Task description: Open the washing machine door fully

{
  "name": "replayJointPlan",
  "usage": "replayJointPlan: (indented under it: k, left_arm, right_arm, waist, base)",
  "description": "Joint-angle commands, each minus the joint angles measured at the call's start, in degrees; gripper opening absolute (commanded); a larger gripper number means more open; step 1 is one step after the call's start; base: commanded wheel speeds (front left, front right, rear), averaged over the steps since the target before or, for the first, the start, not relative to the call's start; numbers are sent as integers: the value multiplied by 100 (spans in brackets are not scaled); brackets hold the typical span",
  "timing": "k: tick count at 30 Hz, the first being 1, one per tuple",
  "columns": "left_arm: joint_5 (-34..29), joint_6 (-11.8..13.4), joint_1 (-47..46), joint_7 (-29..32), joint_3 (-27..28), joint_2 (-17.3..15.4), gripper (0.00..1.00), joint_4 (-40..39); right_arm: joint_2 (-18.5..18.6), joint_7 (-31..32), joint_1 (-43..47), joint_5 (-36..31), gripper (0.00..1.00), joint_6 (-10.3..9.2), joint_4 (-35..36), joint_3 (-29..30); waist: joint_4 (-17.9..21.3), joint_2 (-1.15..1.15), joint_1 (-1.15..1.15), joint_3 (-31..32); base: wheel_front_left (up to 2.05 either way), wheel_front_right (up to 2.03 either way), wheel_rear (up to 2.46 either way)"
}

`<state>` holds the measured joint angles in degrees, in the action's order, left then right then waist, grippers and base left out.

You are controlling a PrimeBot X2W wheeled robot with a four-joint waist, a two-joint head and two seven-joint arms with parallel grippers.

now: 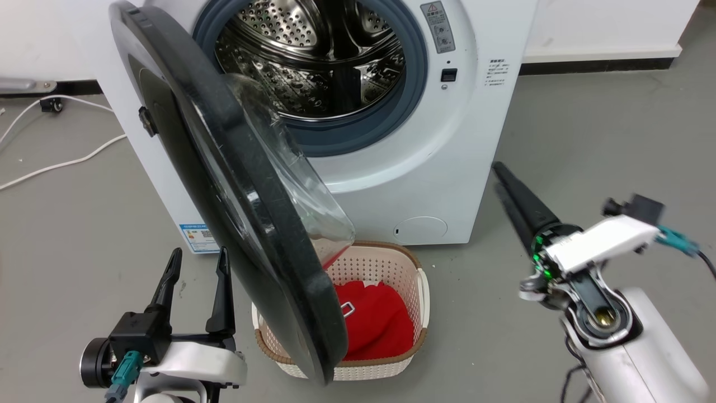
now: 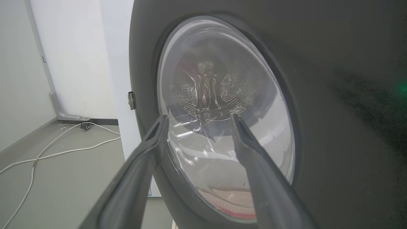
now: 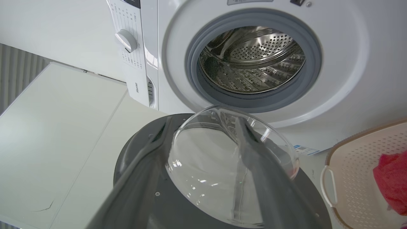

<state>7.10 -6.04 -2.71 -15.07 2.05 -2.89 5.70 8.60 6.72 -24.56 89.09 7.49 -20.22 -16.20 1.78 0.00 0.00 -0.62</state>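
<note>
The white washing machine (image 1: 447, 145) stands with its steel drum (image 1: 313, 50) exposed. Its round black washing machine door (image 1: 246, 184) hangs from a hinge on the left and swings out toward me, partly open, glass bowl (image 1: 291, 168) facing the drum. My left gripper (image 1: 198, 257) is open, low at the door's outer side, empty. In the left wrist view its fingers (image 2: 149, 149) point at the door's glass (image 2: 222, 95). My right gripper (image 1: 498, 176) hovers right of the machine, open and empty. In the right wrist view the bowl (image 3: 203, 171) lies between its fingers (image 3: 254, 152).
A cream perforated basket (image 1: 391, 257) holding red cloth (image 1: 380, 324) sits on the floor under the door's lower edge, in front of the machine. White cables (image 1: 56, 165) trail across the grey floor at the left. A wall runs behind the machine.
</note>
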Motion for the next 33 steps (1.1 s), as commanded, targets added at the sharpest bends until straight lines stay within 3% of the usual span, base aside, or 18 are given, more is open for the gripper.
replayJointPlan:
  k: [1, 12, 18, 25, 30, 33]
  left_arm:
    - [-31, 6, 51, -15, 11, 3, 100, 6]
    - [-60, 4, 126, -15, 148, 3, 100, -12]
    - [-83, 2, 122, -15, 172, 2, 100, -29]
    - [-90, -8, 85, -15, 192, 2, 100, -45]
    - [-126, -22, 77, -15, 186, 2, 100, -60]
    - [-139, -30, 63, -15, 172, 2, 100, -68]
  right_arm:
    - [56, -118, 123, -113, 100, 0, 47, 33]
    - [242, -1979, 1038, -2351, 100, 0, 152, 522]
    - [148, -2176, 1246, -4510, 100, -1, 440, 1447]
    - [-439, -2181, 1796, -7580, 100, -1, 1855, 2347]
    - [-571, -2019, 2284, -8735, 100, -2, 2562, 2341]
    - [-579, -1951, 2553, -8758, 100, -2, 2600, 2295]
  waist:
    - [20, 0, 0, 19]
    - [73, 0, 0, 98]
    - [101, 0, 0, 113]
    - [85, 0, 0, 111]
    - [87, 0, 0, 94]
    - [85, 0, 0, 87]
  base:
    - [0, 0, 0]
    - [0, 0, 0]
    - [0, 0, 0]
    - [0, 0, 0]
    - [0, 0, 0]
    - [0, 0, 0]
